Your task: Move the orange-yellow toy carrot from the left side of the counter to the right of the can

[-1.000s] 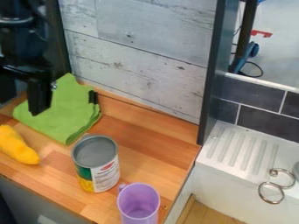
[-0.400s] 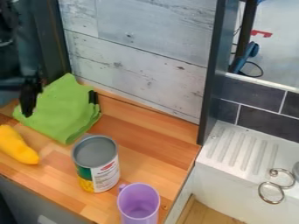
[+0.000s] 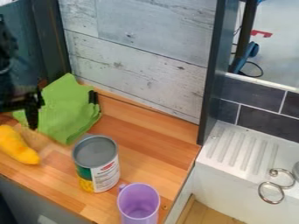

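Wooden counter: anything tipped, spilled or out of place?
No spill visible; the tin can and purple cup stand upright. Mildly odd: the green cloth lies creased, not squared up, and the purple cup sits close to the wooden counter's right edge, so it might get knocked off.

Glossy black arm (image 3: 8, 59); matte-black tool (image 3: 33, 124)

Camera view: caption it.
A can stands between a yellow vegetable, a green cloth and a purple mug.

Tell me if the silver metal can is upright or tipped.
Upright: the silver metal can has its round grey top facing up and its base on the wooden counter.
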Controlling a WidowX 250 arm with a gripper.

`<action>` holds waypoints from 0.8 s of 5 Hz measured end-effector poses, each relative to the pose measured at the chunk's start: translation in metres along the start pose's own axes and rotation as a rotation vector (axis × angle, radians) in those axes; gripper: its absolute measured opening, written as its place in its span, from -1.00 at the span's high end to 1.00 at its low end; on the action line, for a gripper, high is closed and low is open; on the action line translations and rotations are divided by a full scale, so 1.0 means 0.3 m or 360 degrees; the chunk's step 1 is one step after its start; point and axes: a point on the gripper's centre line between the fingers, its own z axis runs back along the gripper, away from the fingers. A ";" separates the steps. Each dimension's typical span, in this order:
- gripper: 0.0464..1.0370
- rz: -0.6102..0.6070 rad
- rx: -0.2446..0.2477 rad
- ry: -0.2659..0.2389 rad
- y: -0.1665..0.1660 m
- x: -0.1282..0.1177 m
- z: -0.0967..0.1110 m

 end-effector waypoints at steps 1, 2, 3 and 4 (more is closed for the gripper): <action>-0.93 0.0163 0.0019 0.0017 -0.002 0.005 -0.044; -0.93 0.0285 0.0053 0.0059 0.014 0.006 -0.093; -0.93 0.0387 0.0107 0.0087 0.031 0.017 -0.124; -0.93 0.0426 0.0140 0.0119 0.055 0.020 -0.156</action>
